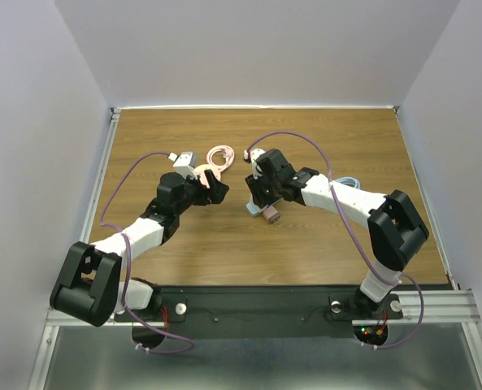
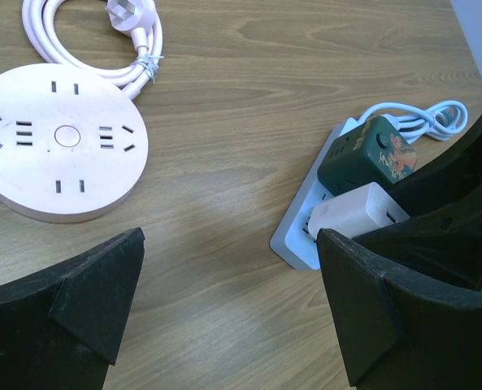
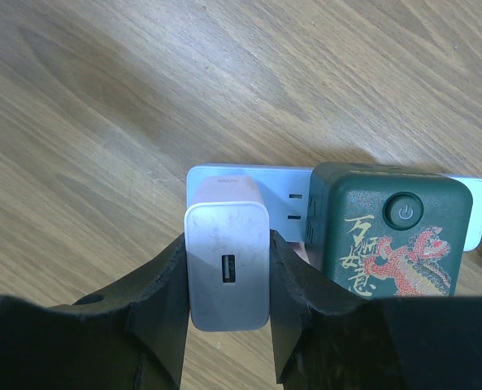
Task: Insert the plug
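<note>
Right jaws: pinching the white rectangular USB charger plug (image 3: 228, 272) between both black fingers (image 3: 163, 313), one on each long side. The USB port faces my wrist camera.

The plug stands over the near end of the flat white power strip (image 3: 249, 175). Its base is against or just above the strip's face. I cannot tell whether the prongs are in the slots, because the plug body hides them.

Just beside the plug on the same strip sits a dark green cube adapter with a round power button and a red dragon print (image 3: 387, 236). A narrow band of strip with open slots shows between the two.

Left jaws: spread wide and holding nothing. They hover over the brown wood-grain surface (image 2: 249, 97).

From my left wrist camera the plug (image 2: 356, 213) and the green adapter (image 2: 369, 154) appear on the right, on top of the strip (image 2: 293, 240). The strip's white cable (image 2: 419, 118) is looped behind them.

To the left lies a round, pale pink socket disc (image 2: 58, 142), flat on the surface. Its pink cable (image 2: 94, 41) is coiled and tied at the disc's far edge.

The overhead view shows both arms reaching toward the middle of the surface, the disc (image 1: 201, 172) by my left arm and well apart from the strip.
</note>
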